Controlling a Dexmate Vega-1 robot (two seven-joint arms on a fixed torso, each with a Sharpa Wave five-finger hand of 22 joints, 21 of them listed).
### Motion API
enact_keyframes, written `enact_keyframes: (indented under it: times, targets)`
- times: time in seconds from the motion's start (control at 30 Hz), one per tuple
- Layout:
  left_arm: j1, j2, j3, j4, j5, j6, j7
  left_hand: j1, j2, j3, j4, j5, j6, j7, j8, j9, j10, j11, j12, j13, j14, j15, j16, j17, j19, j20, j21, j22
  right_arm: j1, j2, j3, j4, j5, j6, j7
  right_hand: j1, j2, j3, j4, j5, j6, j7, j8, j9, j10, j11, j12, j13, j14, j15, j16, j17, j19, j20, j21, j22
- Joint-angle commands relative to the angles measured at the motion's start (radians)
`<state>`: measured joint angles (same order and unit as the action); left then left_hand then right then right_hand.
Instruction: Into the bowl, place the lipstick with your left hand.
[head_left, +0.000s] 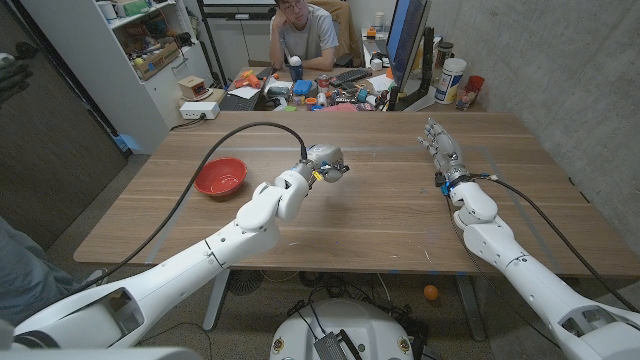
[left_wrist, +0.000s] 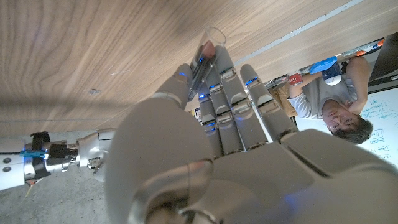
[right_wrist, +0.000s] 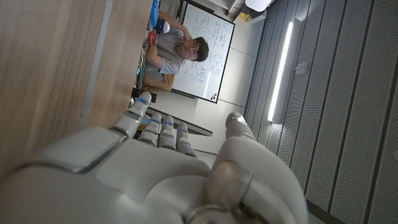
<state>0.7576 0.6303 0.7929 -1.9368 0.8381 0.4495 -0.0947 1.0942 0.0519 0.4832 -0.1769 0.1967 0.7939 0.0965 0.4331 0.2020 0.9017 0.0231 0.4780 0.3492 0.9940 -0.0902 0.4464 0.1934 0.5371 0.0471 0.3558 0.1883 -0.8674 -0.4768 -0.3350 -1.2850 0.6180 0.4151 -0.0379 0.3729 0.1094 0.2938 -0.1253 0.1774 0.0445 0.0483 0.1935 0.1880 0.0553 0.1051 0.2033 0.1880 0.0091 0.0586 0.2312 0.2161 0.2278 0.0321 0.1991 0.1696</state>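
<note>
The left arm reaches in over the middle of the table (head_left: 400, 215), and the left hand (head_left: 326, 164) hangs above the wood with its back turned up. Its fingers (left_wrist: 231, 102) lie close together and bent inward, with the thumb (left_wrist: 181, 81) pressed against them. Between thumb and fingers sits the lipstick (left_wrist: 200, 65), a slim tube with a clear cap; the cap pokes out just past the fingertips, pointing forward. In the head view the lipstick itself is too small to make out inside the hand.

The bowl (head_left: 220, 176), red, stands on the table to the outer side of the left hand, apart from the fingers and not under them. Nothing shows inside it.

The right arm lies along the table's right side, and the right hand (head_left: 441, 146) stands on its edge with the palm upright. Its fingers (right_wrist: 157, 127) are stretched straight and a little apart, the thumb set off to the side, with nothing in them.

Behind the far edge a person (head_left: 305, 35) sits at a cluttered desk (head_left: 330, 92).
</note>
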Motion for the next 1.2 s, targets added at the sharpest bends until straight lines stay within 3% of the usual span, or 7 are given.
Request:
enact_keyframes:
  times: [0.03, 0.8, 1.2]
  targets:
    - [0.100, 0.109, -0.129, -0.118, -0.185, 0.007, 0.031, 0.025, 0.034, 0.001, 0.005, 0.006, 0.226, -0.091, 0.006, 0.005, 0.145, -0.152, -0.003, 0.005, 0.046, -0.042, -0.006, 0.004, 0.004, 0.003, 0.007, 0.005, 0.013, 0.001, -0.015, -0.017, -0.023, -0.019, -0.019, 0.003, 0.001, -0.004, 0.004, 0.005, 0.002, -0.005, 0.002, 0.002, 0.005, 0.005, -0.002, 0.006, 0.006, -0.002, -0.005, 0.002, 0.005, 0.002, -0.005, 0.003]
    - [0.319, 0.330, -0.352, -0.296, -0.432, 0.156, 0.123, 0.028, 0.035, 0.000, 0.007, 0.009, 0.224, -0.087, 0.005, 0.005, 0.150, -0.146, -0.005, 0.013, 0.054, -0.041, -0.006, 0.008, 0.007, 0.005, 0.011, 0.006, 0.048, 0.017, -0.044, -0.013, -0.049, -0.039, -0.023, 0.003, 0.003, -0.006, 0.004, 0.005, 0.002, -0.005, 0.002, 0.002, 0.005, 0.005, -0.002, 0.006, 0.007, -0.001, -0.005, 0.002, 0.006, 0.002, -0.005, 0.003]
    - [0.412, 0.404, -0.445, -0.351, -0.493, 0.274, 0.220, 0.029, 0.035, -0.001, 0.008, 0.010, 0.225, -0.087, 0.005, 0.006, 0.148, -0.149, -0.008, 0.017, 0.054, -0.039, -0.008, 0.010, 0.006, 0.006, 0.012, 0.006, 0.069, 0.018, -0.058, 0.000, -0.053, -0.056, -0.004, 0.003, 0.003, -0.007, 0.003, 0.005, 0.002, -0.004, 0.002, 0.002, 0.005, 0.004, -0.003, 0.006, 0.008, -0.002, -0.006, 0.003, 0.006, 0.003, -0.005, 0.003]
